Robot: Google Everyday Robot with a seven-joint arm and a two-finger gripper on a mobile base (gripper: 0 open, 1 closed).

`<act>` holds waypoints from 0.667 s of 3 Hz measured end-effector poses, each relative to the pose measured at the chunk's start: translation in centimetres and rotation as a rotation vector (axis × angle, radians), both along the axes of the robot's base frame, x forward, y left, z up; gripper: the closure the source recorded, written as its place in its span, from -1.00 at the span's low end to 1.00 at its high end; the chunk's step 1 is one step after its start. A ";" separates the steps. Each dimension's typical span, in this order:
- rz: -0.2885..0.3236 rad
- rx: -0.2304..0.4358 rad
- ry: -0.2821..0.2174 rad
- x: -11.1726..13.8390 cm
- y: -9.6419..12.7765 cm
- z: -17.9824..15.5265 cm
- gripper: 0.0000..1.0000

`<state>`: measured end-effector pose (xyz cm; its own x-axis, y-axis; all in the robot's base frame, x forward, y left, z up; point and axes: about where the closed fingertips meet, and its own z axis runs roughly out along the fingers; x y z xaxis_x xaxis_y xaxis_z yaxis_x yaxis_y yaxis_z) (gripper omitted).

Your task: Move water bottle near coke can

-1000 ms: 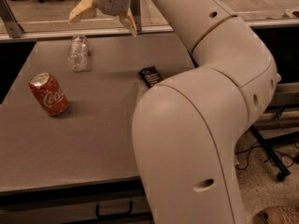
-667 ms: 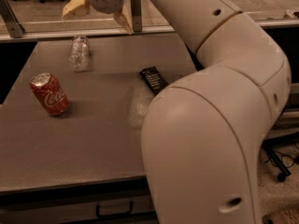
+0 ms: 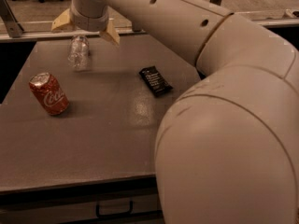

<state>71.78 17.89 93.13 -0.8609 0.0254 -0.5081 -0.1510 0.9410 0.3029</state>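
Overhead, the gripper (image 3: 85,31) hangs with fingers (image 3: 111,31) spread wide above the water bottle (image 3: 79,53); the coke can (image 3: 49,94) sits apart on the counter (image 3: 107,143).

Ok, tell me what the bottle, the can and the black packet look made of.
Small clear ribbed water bottle: thin plastic, see-through and crinkled. Red coke can with silver top: painted metal, probably aluminium, glossy. Flat black snack packet: likely plastic film, with a slight sheen. The gripper hangs just above the bottle, fingers spread open.
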 end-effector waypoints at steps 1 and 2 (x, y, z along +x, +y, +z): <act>-0.001 -0.008 -0.011 0.8 1.5 -1.7 -1.00; 0.056 -0.019 -0.026 1.5 3.9 -2.7 -1.00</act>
<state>73.29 21.78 90.47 -0.8473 -0.0323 -0.5301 -0.2112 0.9363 0.2807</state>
